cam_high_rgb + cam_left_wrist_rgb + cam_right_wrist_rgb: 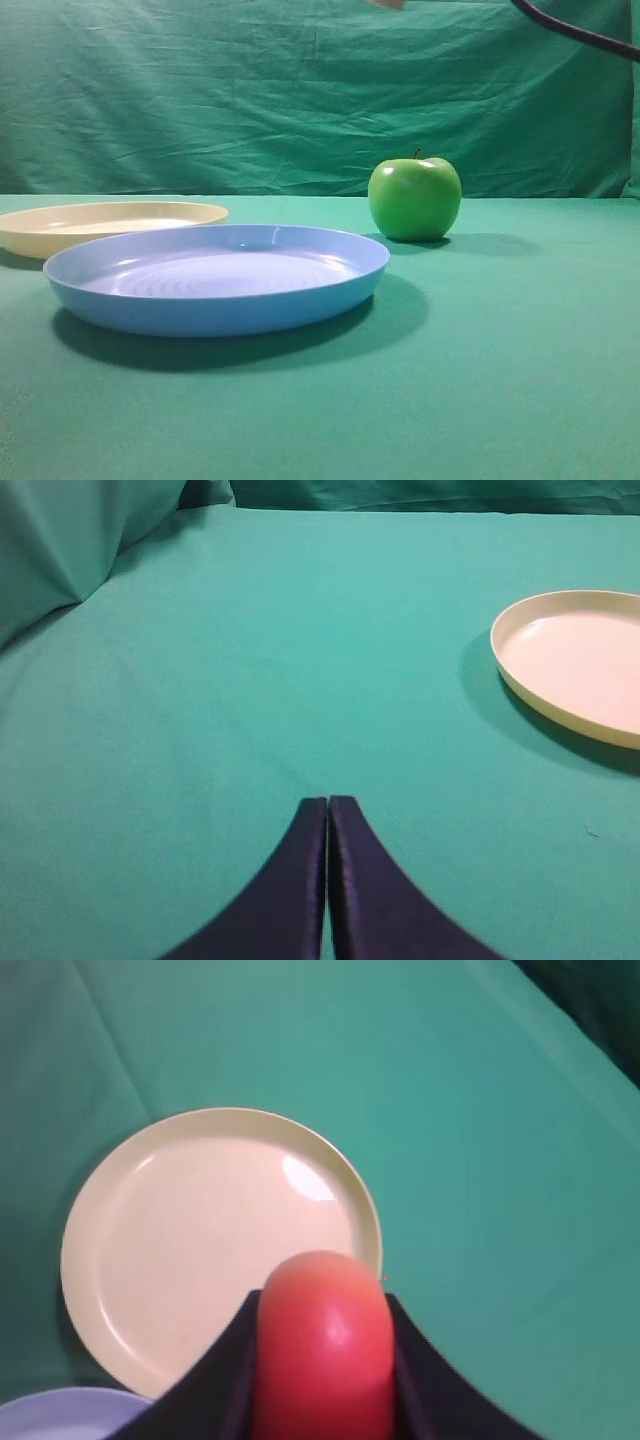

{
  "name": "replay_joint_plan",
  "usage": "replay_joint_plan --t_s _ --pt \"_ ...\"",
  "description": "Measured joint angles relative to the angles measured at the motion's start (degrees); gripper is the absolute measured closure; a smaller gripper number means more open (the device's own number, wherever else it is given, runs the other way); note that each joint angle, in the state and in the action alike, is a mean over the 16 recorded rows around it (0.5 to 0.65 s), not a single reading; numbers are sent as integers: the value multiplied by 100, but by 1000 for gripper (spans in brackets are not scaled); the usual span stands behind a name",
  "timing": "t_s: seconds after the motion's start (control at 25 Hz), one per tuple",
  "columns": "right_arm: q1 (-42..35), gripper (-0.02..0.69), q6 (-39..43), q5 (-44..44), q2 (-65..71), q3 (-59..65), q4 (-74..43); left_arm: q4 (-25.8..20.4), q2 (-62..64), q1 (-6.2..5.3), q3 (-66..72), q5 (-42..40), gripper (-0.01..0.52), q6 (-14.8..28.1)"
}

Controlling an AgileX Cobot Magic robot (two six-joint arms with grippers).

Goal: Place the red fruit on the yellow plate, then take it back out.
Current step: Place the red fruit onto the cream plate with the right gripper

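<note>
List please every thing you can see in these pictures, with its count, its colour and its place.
red fruit: one, red, held in the right gripper above the yellow plate's near edge
yellow plate: one, pale yellow, on the cloth, nothing on it
blue plate: one, light blue, in front of the yellow plate
green apple: one, green, on the cloth, right of the blue plate
tablecloth: one, green
left gripper: one, dark, jaws together, over bare cloth
right gripper: one, dark, jaws around the fruit

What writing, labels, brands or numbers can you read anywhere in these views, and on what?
None: no readable text, label, brand, number or sign in any view.
The yellow plate, blue plate, green apple, the red fruit held in the right gripper, the left gripper and the green cloth are all plain.
</note>
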Motion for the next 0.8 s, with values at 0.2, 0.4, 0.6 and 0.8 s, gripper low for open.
replay_joint_plan --t_s 0.2,0.4,0.6,0.8 --pt "370 457 -388 -211 904 -591 299 0 0 0 0 0 514 0" --pt "521 355 -814 -511 1529 -845 691 0 0 0 0 0 514 0" --pt "573 209 -1195 -771 1857 -928 1034 0 0 0 0 0 514 0" --pt "581 69 -1342 -830 1905 -940 1171 0 0 0 0 0 514 0"
